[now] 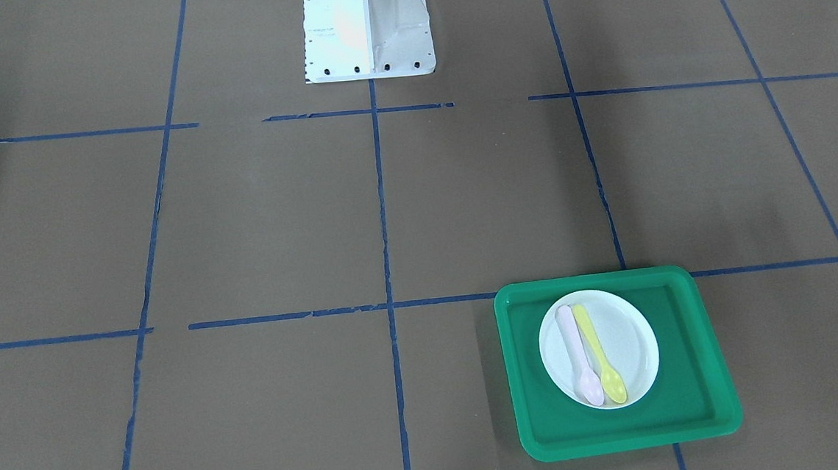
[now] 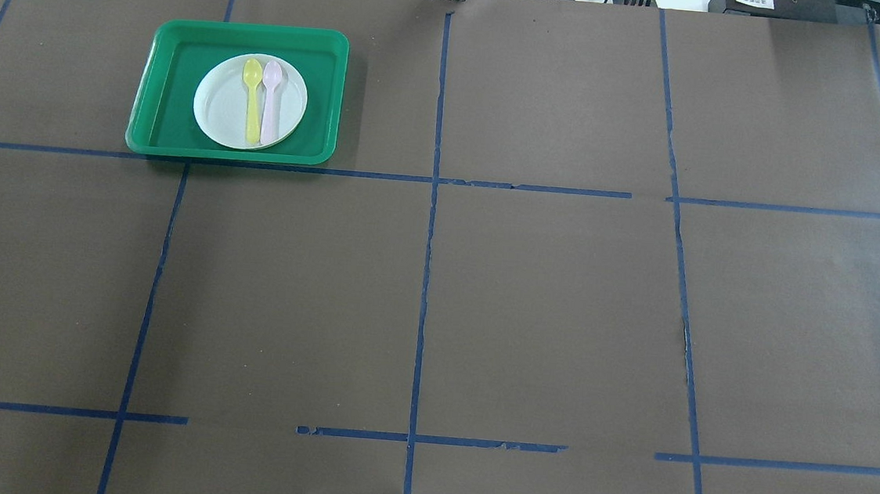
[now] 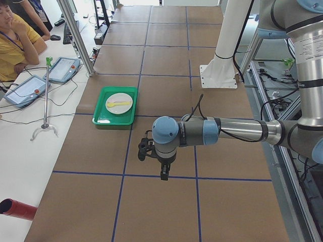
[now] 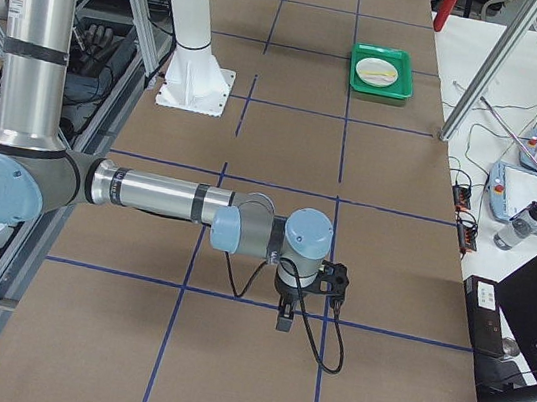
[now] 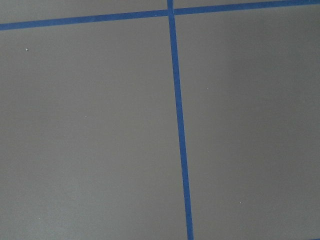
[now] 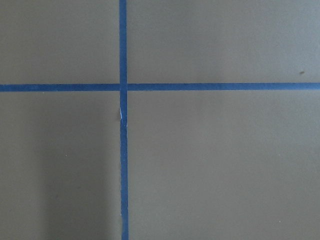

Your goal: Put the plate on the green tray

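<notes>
Overhead exterior: the plate (image 2: 220, 102) lies inside the green tray (image 2: 231, 154), upper left of frame.
We see a yellow spoon (image 2: 252, 99) and a pink spoon (image 2: 270, 100) side by side on it. The left gripper (image 3: 164, 174) and right gripper (image 4: 283, 320) show only in the side views, so we cannot tell whether they are open or closed.

Probably a robotics lab: table (image 2: 561, 304) with a blue tape grid (image 2: 426, 277); teach pendants (image 3: 63, 69), an operator (image 3: 15, 40) and aluminium posts (image 3: 75, 35) off its far edge.

Overhead and front cameras face from opposite long edges of the brown worktop (image 2: 559, 327); end cameras share the bright green plastic tray (image 3: 101, 108).
</notes>
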`<state>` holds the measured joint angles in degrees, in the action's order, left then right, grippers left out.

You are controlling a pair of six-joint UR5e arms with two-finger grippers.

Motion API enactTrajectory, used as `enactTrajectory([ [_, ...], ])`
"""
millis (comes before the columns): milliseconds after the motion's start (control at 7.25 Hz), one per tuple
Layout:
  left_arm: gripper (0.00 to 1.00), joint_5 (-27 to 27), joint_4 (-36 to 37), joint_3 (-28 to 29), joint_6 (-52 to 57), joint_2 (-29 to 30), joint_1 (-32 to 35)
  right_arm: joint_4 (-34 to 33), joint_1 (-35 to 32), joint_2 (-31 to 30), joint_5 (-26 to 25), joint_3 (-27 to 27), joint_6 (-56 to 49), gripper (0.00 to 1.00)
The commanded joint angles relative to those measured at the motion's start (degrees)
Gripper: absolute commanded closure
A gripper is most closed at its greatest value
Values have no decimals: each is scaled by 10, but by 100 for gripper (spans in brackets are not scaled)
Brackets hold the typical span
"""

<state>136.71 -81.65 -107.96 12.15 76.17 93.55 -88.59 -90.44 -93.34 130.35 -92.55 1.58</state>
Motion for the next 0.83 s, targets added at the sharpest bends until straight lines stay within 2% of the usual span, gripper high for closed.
enactTrajectory([
  [0,0,-1,-31,7,2,3,6,0,0,0,1,0,0,0],
  [690,0,-1,-42,8,2,0,8,0,0,0,1,0,0,0],
])
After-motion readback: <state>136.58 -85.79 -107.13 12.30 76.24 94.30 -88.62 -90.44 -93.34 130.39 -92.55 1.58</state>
